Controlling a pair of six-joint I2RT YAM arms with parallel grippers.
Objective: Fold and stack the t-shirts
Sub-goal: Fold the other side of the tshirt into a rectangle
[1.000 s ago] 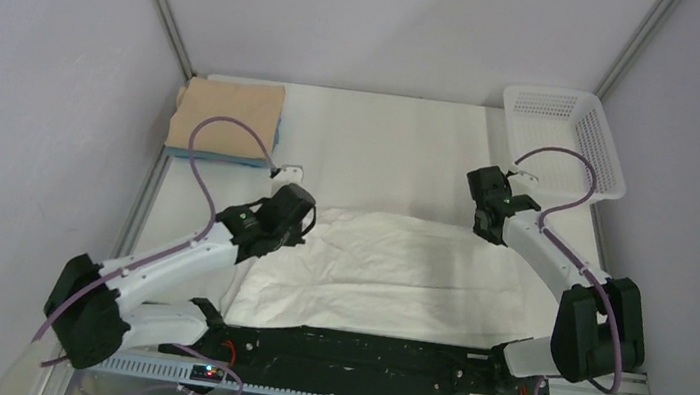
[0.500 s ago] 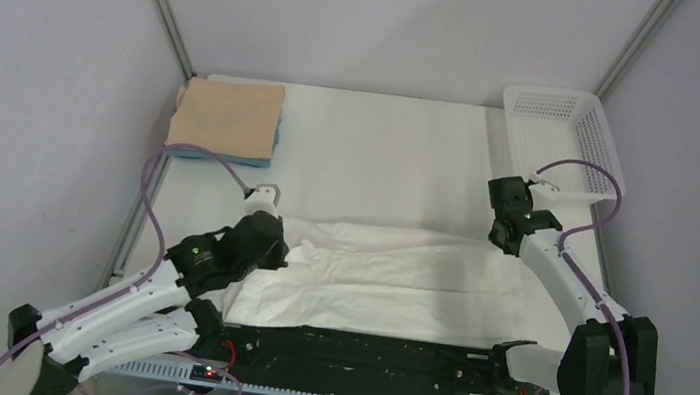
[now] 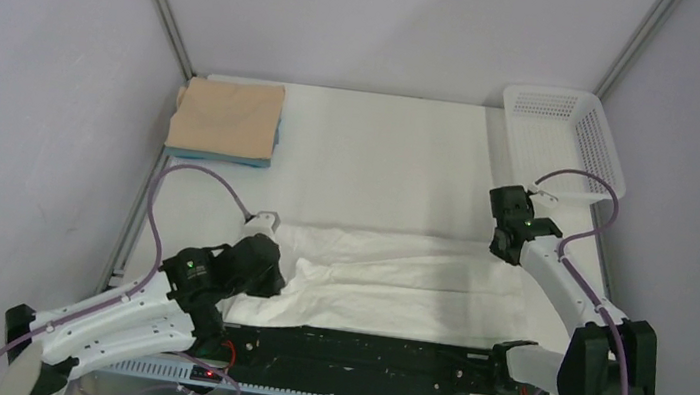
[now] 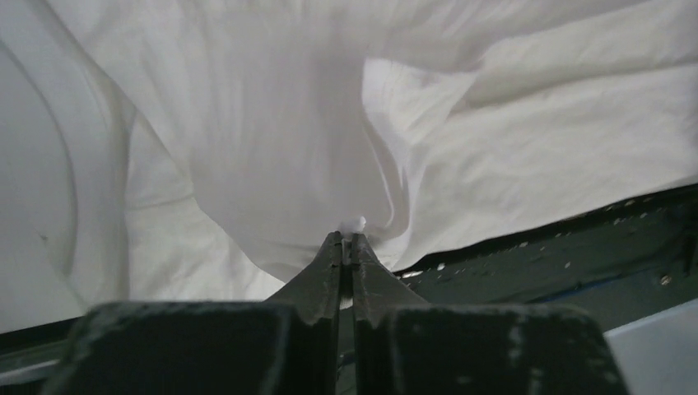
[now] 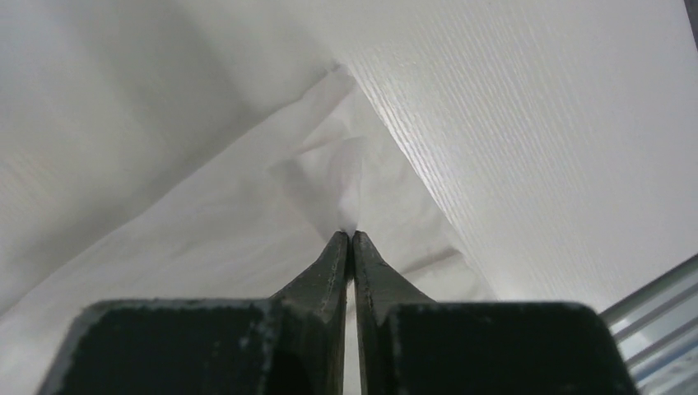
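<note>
The white t-shirt (image 3: 396, 279) lies wrinkled across the near half of the table, folded over on itself. My left gripper (image 3: 261, 272) is shut on its left edge; the left wrist view shows cloth (image 4: 272, 164) pinched at the fingertips (image 4: 348, 239). My right gripper (image 3: 509, 245) is shut on its right edge, and the right wrist view shows cloth (image 5: 247, 214) pinched at the tips (image 5: 351, 236). The tan t-shirt (image 3: 228, 117) lies folded at the back left on top of the light blue t-shirt (image 3: 220, 155), of which only an edge shows.
A white perforated basket (image 3: 563, 135) stands at the back right corner. A black rail (image 3: 367, 351) runs along the table's near edge, just below the white shirt. Grey walls close in both sides.
Both grippers have pulled the white shirt's far edge toward the near side, folding it over. The left arm moved nearer; the right moved slightly right and nearer.
</note>
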